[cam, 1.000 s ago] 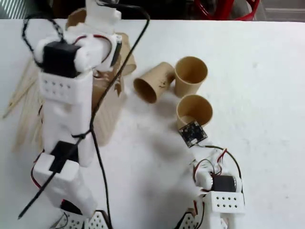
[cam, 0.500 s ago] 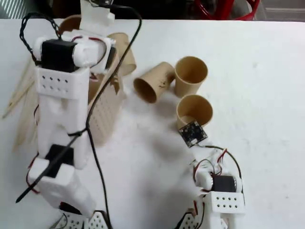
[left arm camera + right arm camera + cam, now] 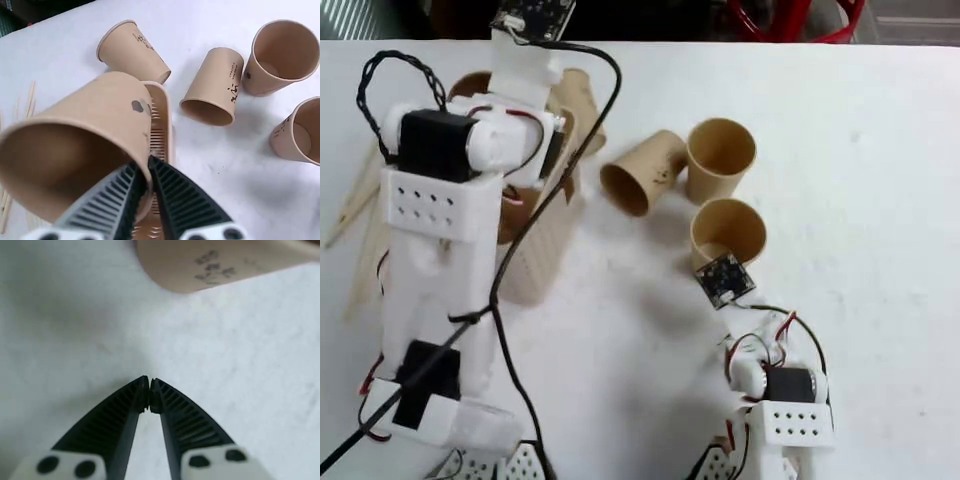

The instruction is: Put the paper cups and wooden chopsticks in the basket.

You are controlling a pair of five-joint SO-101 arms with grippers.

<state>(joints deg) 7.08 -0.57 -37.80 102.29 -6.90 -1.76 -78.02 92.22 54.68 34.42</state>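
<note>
White table (image 3: 880, 150); dark room beyond far edge, red frame (image 3: 785, 20) there

Could make out little of the basket (image 3: 542, 262) from above, buried as it was under the left arm (image 3: 430, 260). Could pick out only part of the held paper cup (image 3: 85, 150) beneath that arm. Lost part of the chopsticks (image 3: 362, 272) behind it too; could not count them. From the left wrist, found just one basket wall past the held paper cup. Caught an upright cup (image 3: 300, 131) sliced by the frame's edge, and another cup (image 3: 215, 260) cropped and blurred in the right wrist view, with unreadable print.
</note>
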